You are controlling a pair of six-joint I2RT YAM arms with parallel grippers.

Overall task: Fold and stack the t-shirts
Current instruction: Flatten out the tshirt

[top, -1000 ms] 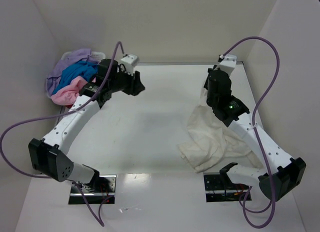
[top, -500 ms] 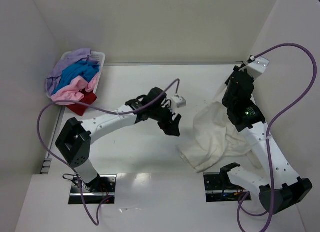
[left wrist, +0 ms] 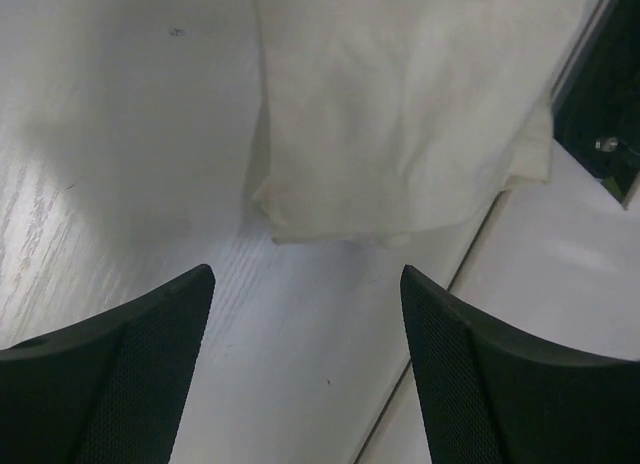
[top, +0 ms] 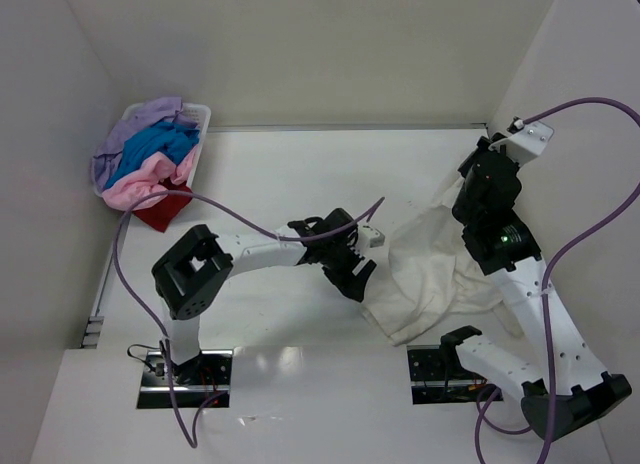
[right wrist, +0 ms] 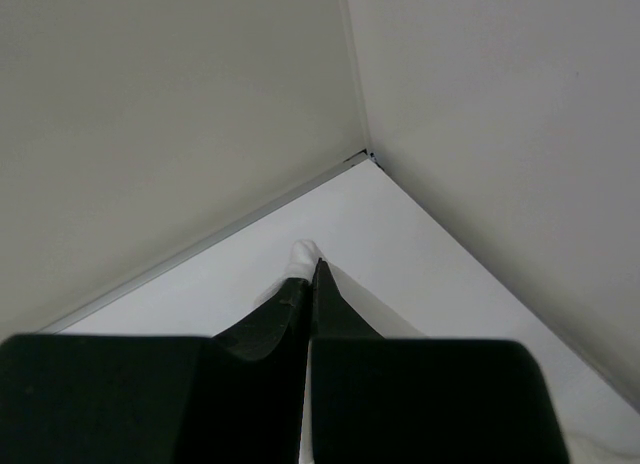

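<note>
On the white table (top: 280, 174), the cream-white t-shirt (top: 425, 269) lies crumpled at the right. The right gripper (right wrist: 312, 274) pinches its far edge, seemingly to spread it, while the left gripper (left wrist: 305, 284) hovers wide open by its left corner.

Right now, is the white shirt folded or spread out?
Neither: the white shirt lies rumpled in a heap, one corner pinched in the shut right pincer.
</note>
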